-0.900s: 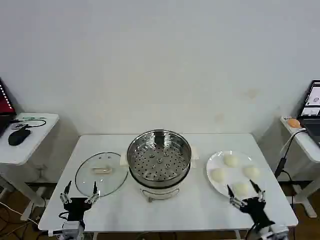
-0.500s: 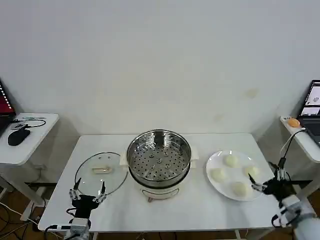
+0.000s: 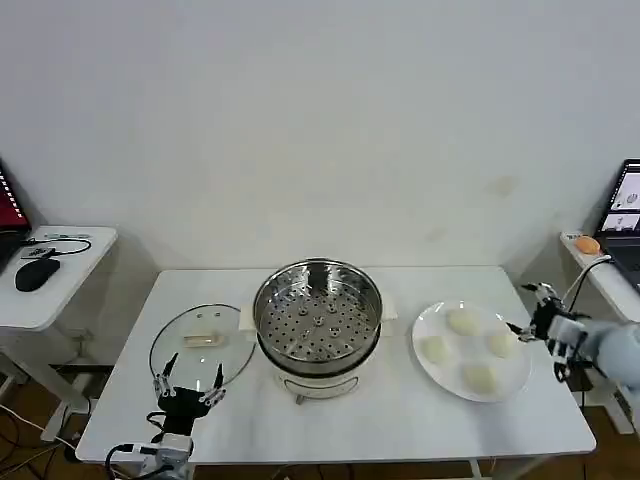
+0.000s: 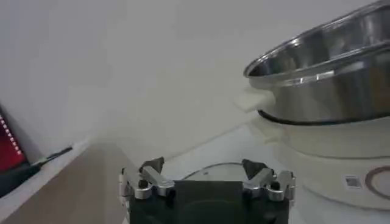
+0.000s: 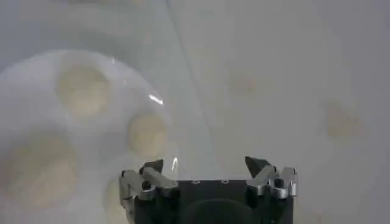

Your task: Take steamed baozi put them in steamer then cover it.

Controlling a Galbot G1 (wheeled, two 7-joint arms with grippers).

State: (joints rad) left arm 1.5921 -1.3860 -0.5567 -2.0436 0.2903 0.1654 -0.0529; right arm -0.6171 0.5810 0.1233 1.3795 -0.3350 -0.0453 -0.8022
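The steamer [image 3: 318, 322], a shiny steel pot with a perforated tray, stands at the table's middle and also appears in the left wrist view [image 4: 329, 79]. The cover [image 3: 203, 345], a clear glass lid, lies flat to its left. Several cream baozi [image 3: 461, 321] sit on a white plate [image 3: 424, 372] to the right. My left gripper [image 3: 188, 385] is open near the table's front edge, just before the cover [image 4: 228, 168]. My right gripper [image 3: 517, 309] is open in the air at the plate's right rim, beside a baozi [image 3: 500, 343]. In the right wrist view the right gripper [image 5: 205, 164] hangs beside the baozi [image 5: 147, 134].
A small side table [image 3: 50, 290] with a black mouse [image 3: 37, 270] stands at the left. Another side table [image 3: 600, 275] at the right carries an orange object [image 3: 587, 245] and a cable. Bare tabletop lies in front of the steamer.
My right arm swung from the table's front edge out to the right side of the plate. My left gripper shifted slightly right along the front edge.
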